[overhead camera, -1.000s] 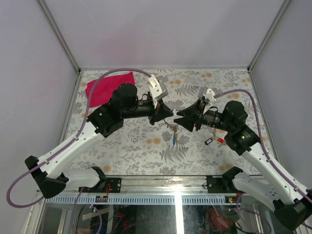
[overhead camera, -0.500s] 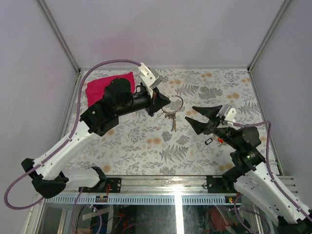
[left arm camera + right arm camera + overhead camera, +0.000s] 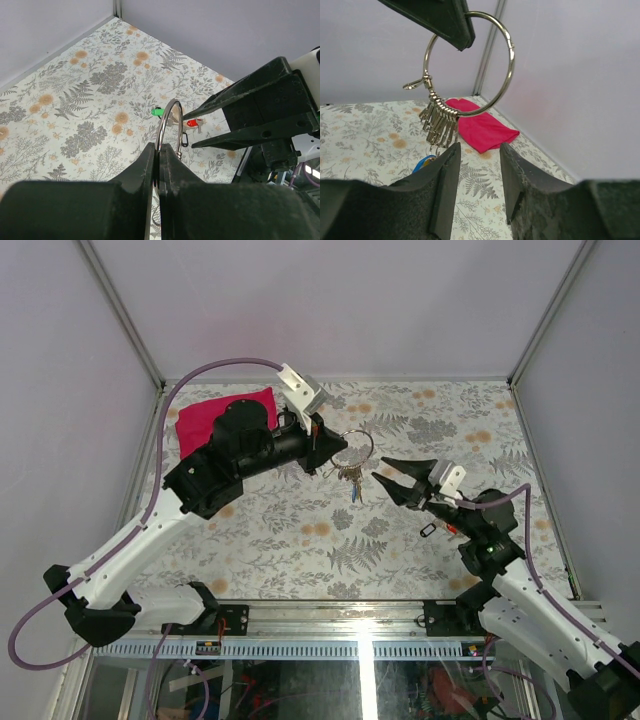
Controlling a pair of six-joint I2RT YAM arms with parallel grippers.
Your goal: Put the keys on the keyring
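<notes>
My left gripper (image 3: 328,443) is shut on the keyring (image 3: 356,432), a large silver wire ring held up in the air. Several silver clips (image 3: 347,473) and a blue-tagged key (image 3: 358,493) hang from it. In the left wrist view the ring (image 3: 160,131) stands edge-on between my closed fingertips. My right gripper (image 3: 386,473) is open and empty, just right of the hanging clips. In the right wrist view the ring (image 3: 510,60) hangs above and beyond my open jaws, with the clips (image 3: 439,120) and blue tag (image 3: 422,163) below it. A green key (image 3: 158,112) and a red key (image 3: 192,123) lie loose on the table.
A red cloth (image 3: 215,415) lies at the table's back left corner and also shows in the right wrist view (image 3: 482,127). A small black clip (image 3: 428,530) and the red key (image 3: 452,528) lie beside my right arm. Grey walls enclose the floral table (image 3: 300,540).
My right gripper let go of the ring, drew back to the right, then came back left toward it, open. My left gripper carried the ring up and back.
</notes>
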